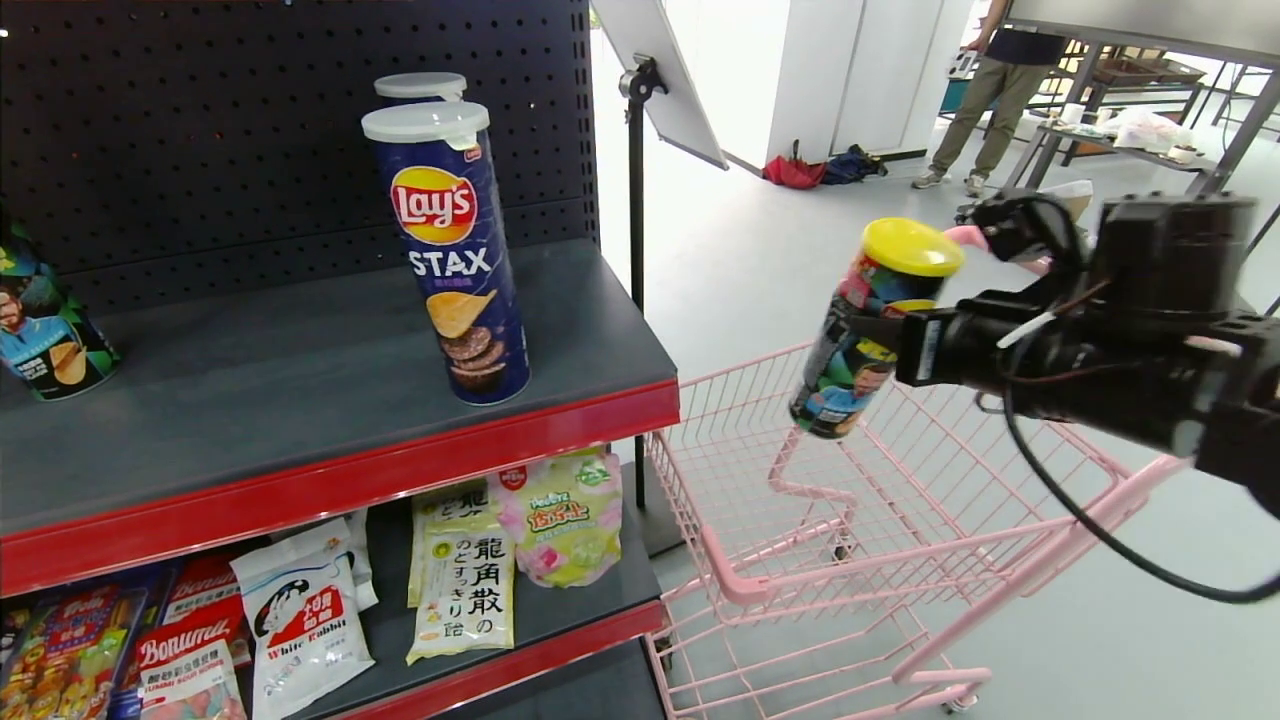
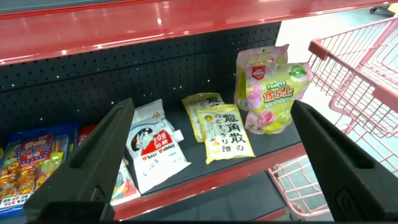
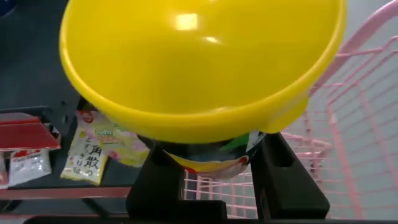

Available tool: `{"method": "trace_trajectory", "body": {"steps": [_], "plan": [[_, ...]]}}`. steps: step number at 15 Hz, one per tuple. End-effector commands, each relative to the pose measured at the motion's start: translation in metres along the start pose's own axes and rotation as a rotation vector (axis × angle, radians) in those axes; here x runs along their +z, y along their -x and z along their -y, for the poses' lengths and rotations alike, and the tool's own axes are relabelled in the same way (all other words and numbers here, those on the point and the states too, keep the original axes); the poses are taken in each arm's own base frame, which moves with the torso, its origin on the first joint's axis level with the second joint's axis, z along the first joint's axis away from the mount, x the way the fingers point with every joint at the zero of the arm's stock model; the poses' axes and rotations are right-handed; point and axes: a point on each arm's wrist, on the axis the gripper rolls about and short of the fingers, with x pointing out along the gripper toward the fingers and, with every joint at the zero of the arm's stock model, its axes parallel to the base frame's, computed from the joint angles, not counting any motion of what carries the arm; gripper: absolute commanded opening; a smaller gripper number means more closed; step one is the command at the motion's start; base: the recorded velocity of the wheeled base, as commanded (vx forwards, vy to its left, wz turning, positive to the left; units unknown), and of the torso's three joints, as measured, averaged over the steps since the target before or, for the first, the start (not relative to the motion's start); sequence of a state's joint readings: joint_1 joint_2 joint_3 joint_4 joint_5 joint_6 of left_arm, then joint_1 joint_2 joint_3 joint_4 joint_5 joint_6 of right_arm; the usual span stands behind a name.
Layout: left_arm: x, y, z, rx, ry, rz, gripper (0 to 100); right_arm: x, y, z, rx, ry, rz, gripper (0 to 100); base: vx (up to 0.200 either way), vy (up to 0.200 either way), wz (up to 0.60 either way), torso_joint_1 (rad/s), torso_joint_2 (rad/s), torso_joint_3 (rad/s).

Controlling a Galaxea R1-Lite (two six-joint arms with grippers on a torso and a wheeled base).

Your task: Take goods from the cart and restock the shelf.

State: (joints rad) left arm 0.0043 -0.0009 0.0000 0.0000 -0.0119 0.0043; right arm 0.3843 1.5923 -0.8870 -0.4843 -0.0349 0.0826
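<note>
Can (image 1: 880, 290) clamped in right tool (image 3: 214, 180) over pink cart (image 1: 735, 585); left tool (image 2: 211, 106) wide by shelf (image 1: 300, 360).

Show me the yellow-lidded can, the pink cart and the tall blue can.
yellow-lidded can (image 1: 845, 385): head view, on its lower printed side.
pink cart (image 1: 722, 565): head view, on the thick near corner of its rim.
tall blue can (image 1: 455, 260): head view, on its front label.
</note>
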Motion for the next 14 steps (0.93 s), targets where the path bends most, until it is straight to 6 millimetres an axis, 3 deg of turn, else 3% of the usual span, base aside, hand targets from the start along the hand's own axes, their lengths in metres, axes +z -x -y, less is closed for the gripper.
{"method": "trace_trajectory", "body": {"steps": [1,5,7,8,11,14], "plan": [[0.000,0.000,0.000,0.000,0.004,-0.001,100,0.016,0.098,0.006,-0.102,0.068,0.154,0,0.000,0.000,0.00,0.000,0.00,0.000],[0.000,0.000,0.000,0.000,0.004,-0.001,100,-0.008,0.188,0.015,-0.162,0.098,0.104,0,0.000,0.000,0.00,0.000,0.00,0.000],[0.000,0.000,0.000,0.000,0.004,-0.001,100,-0.012,0.197,0.017,-0.175,0.100,0.090,0,0.000,0.000,0.00,0.000,0.00,0.000],[0.000,0.000,0.000,0.000,0.004,-0.001,100,-0.026,0.233,0.019,-0.215,0.113,0.091,0,0.000,0.000,0.00,0.000,0.00,0.000],[0.000,0.000,0.000,0.000,0.004,-0.001,100,-0.048,0.251,0.020,-0.245,0.134,0.079,0,0.000,0.000,0.00,0.000,0.00,0.000],[0.000,0.000,0.000,0.000,0.004,-0.001,100,-0.055,0.257,0.020,-0.259,0.142,0.093,0,0.000,0.000,0.00,0.000,0.00,0.000]]}}
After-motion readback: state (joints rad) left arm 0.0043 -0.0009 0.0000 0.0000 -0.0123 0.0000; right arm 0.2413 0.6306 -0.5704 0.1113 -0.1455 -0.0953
